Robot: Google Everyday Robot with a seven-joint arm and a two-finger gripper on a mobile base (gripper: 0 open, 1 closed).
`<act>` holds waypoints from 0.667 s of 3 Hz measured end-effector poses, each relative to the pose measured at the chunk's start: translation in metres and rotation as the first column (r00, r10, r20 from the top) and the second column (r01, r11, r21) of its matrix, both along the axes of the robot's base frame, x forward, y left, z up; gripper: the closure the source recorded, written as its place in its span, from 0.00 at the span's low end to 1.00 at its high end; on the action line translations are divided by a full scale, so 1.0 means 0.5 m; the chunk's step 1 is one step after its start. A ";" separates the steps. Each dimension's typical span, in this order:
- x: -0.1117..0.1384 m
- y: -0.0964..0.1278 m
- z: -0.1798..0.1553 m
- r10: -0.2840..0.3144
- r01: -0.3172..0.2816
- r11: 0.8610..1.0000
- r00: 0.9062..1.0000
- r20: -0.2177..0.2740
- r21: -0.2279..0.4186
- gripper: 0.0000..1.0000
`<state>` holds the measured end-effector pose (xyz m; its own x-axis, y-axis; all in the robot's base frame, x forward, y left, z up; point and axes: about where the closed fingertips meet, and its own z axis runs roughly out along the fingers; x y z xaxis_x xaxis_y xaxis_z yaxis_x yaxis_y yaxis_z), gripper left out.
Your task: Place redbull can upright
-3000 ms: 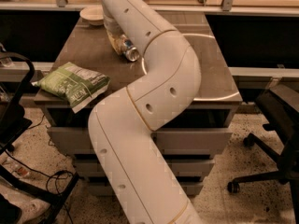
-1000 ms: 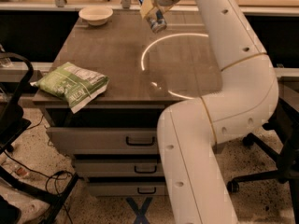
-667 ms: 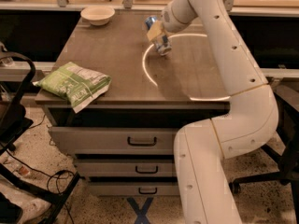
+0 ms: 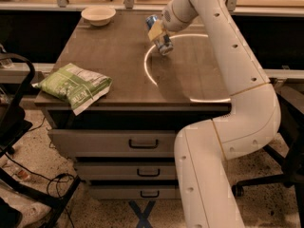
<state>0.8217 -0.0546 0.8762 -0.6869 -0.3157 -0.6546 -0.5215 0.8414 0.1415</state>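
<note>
The redbull can (image 4: 160, 36) is a slim blue and silver can. My gripper (image 4: 157, 32) is shut on it over the middle of the brown table (image 4: 118, 75). The can is tilted, its top leaning to the upper left, its lower end near or on the table surface. The white arm (image 4: 237, 80) comes in from the lower right and arches over the table's right side.
A green snack bag (image 4: 73, 87) lies at the table's front left corner, overhanging the edge. A white bowl (image 4: 98, 14) stands at the back left. Drawers (image 4: 142, 144) are below the tabletop. A chair base (image 4: 266, 179) is at the right, cables on the floor at left.
The arm has swung from covering the table to its right side. The gripper with the can has moved right and slightly up, to just over the tabletop's middle.
</note>
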 end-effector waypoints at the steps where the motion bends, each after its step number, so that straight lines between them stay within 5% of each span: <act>1: -0.016 0.036 0.019 -0.006 -0.002 0.984 0.999 -0.043 -0.177 1.00; 2: -0.076 0.064 0.076 -0.070 0.005 0.892 0.989 -0.127 -0.452 1.00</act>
<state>0.7836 -0.0226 0.9142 -0.7759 -0.5263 -0.3480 -0.4915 0.8500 -0.1895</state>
